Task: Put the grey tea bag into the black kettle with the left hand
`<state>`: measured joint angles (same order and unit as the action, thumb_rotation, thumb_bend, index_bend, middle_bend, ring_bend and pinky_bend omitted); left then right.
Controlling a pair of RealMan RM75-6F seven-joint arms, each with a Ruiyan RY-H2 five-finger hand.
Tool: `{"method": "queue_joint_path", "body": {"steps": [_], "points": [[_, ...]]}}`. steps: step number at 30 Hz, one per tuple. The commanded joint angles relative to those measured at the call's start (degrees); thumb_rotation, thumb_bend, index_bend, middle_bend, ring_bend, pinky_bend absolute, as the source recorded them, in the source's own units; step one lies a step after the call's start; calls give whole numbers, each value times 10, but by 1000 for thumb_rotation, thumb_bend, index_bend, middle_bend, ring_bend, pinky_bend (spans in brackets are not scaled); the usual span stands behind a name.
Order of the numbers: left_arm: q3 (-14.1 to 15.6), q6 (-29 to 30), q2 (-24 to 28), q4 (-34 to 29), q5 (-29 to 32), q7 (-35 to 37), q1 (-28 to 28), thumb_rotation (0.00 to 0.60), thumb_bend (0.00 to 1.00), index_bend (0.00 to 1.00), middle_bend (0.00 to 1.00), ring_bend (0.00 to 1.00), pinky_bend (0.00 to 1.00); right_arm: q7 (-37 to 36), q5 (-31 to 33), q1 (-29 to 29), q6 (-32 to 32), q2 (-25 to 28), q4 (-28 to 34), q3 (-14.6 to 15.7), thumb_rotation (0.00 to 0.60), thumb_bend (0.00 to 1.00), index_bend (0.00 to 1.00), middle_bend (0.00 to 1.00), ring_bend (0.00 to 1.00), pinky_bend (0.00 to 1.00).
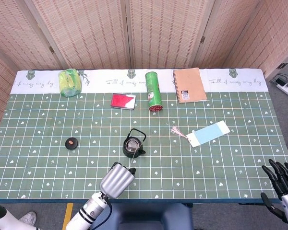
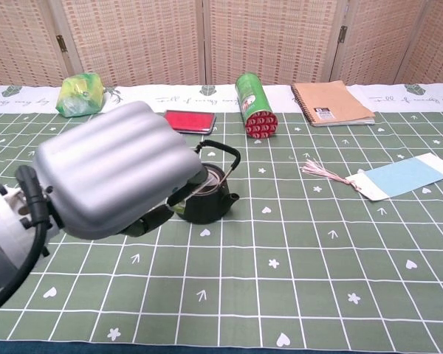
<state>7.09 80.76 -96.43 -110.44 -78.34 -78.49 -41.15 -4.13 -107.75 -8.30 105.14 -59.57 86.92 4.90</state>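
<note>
The black kettle [image 1: 134,146] stands lidless near the middle of the green mat, with the pale grey tea bag [image 1: 132,143] lying inside its mouth. In the chest view the kettle [image 2: 215,198] is partly hidden behind my left hand [image 2: 118,181], and a pale bit of the tea bag [image 2: 213,177] shows at its rim. From the head view my left hand [image 1: 117,178] is near the table's front edge, apart from the kettle, with the tea bag's string in its nearly closed fingers. My right hand [image 1: 280,179] hangs off the front right corner, fingers spread and empty.
The kettle's small round lid [image 1: 71,142] lies to the left. Along the back stand a green bag [image 1: 70,82], a red case [image 1: 123,100], a green can [image 1: 153,90] on its side and a notebook [image 1: 188,85]. A blue bookmark [image 1: 209,133] with a tassel lies to the right.
</note>
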Motion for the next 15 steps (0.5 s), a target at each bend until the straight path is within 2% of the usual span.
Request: {"method": "queue_joint_path", "body": {"steps": [1,4,8,11,13,15], "points": [[5,1,6,3,-2,0,13,600,443,593,1000,1000,1000,8,-2,1,-3,-2,2,1,600,411,0,0,0,0],[5,-3,12,5,-1,8,23,600,443,506,1000,1000,1000,14,-2,1,-5,-4,4,0,600,411,0,0,0,0],[7,-5,23,11,-8,29,36,600,421,466,1000,1000,1000,18,5,4,-13,-5,7,-2,600,411,0,0,0,0],[19,3,33,12,-17,52,56,600,395,451,1000,1000,1000,22,8,6,-21,-5,10,-2,600,411,0,0,0,0],[28,7,39,17,-21,64,70,600,352,414,1000,1000,1000,27,8,8,-25,-6,12,-1,600,411,0,0,0,0],[31,10,43,21,-22,73,80,600,281,332,1000,1000,1000,31,6,8,-29,-8,13,0,600,411,0,0,0,0]]}}
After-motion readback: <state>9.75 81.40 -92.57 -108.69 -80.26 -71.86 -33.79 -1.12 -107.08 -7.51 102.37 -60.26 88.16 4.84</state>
